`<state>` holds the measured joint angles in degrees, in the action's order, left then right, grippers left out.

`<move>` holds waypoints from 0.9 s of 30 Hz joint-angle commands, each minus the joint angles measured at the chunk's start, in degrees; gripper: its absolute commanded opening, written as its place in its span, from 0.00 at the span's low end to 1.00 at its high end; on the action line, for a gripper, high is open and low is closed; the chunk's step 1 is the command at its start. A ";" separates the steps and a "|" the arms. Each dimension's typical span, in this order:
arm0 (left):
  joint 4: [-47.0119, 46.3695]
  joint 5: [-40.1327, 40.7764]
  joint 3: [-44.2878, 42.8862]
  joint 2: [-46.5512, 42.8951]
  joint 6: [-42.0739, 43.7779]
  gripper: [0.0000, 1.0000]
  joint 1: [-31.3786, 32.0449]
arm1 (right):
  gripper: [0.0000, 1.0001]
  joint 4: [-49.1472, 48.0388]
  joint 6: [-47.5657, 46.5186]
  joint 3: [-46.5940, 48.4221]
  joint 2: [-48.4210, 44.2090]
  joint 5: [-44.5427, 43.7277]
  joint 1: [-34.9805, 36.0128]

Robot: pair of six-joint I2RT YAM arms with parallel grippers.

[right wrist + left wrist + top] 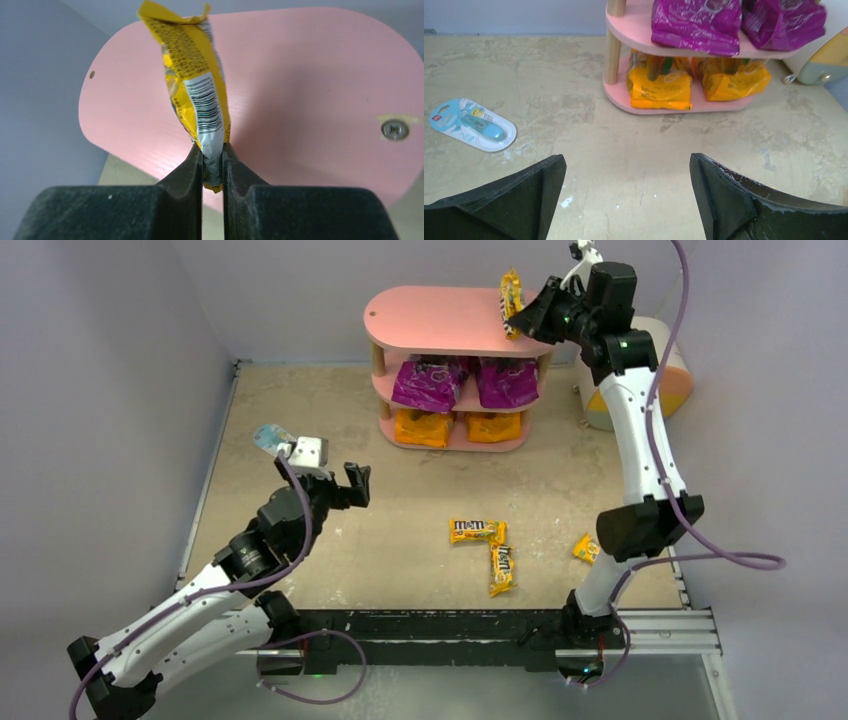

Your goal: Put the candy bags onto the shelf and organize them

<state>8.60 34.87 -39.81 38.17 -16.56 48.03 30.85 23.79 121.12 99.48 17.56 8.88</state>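
Yellow packet [511, 302] hangs upright over the right end of the shelf [430, 320], pinched by the right gripper [527, 312] for placement on top. Left wrist view: the left gripper [626, 165] stands wide apart and empty, facing the shelf front, likely staged for another pick. Right wrist view: the jaws clamp the packet's bottom seam, keeping it vertical above the shelf.

Both arms look alike on my feed: L arm [190, 610] and R arm [645, 450] have white links w/ black joint housings. A purple cable [730, 560] loops off each, base to wrist. Small green LED [622, 340] lit on the R arm's upper joint. L gripper [357, 486] and R gripper [212, 150] have matte black wedge fingers [514, 200], scuffed w/ pale specks. L wrist carries a white cam block [308, 452]. Bases sit on a black rail [420, 625].
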 commanded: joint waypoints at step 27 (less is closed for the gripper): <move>-0.08 2.49 0.26 4.10 -0.56 1.00 0.02 | 0.37 10.16 1.96 5.67 1.54 -5.12 -3.83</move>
<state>9.58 37.10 -39.46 42.06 -16.95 48.03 37.60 27.35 125.40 103.42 15.62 5.19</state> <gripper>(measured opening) 0.996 0.390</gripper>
